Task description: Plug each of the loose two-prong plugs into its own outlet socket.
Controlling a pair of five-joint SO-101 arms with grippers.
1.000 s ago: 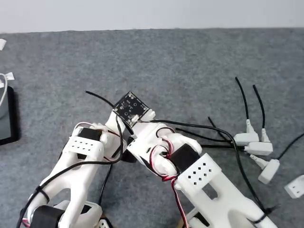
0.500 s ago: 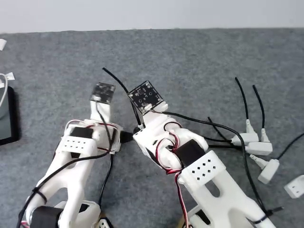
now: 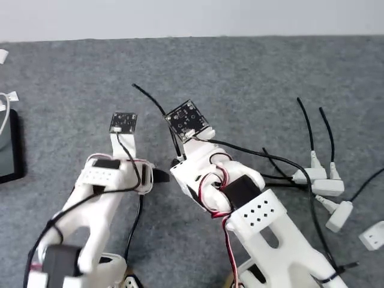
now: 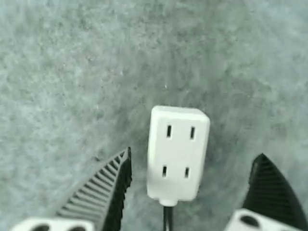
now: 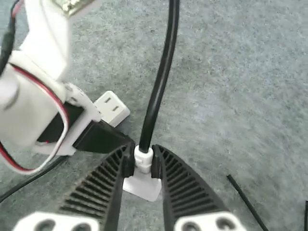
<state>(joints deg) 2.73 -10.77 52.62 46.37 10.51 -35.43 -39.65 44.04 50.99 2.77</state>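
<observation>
Now the right tool (image 5: 141, 153) grips one plug (image 5: 141, 186) near the socket (image 5: 111, 108).

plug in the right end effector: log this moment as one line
left end effector: open over outlet block | right end effector: shut on plug | plug: not yet inserted
</observation>
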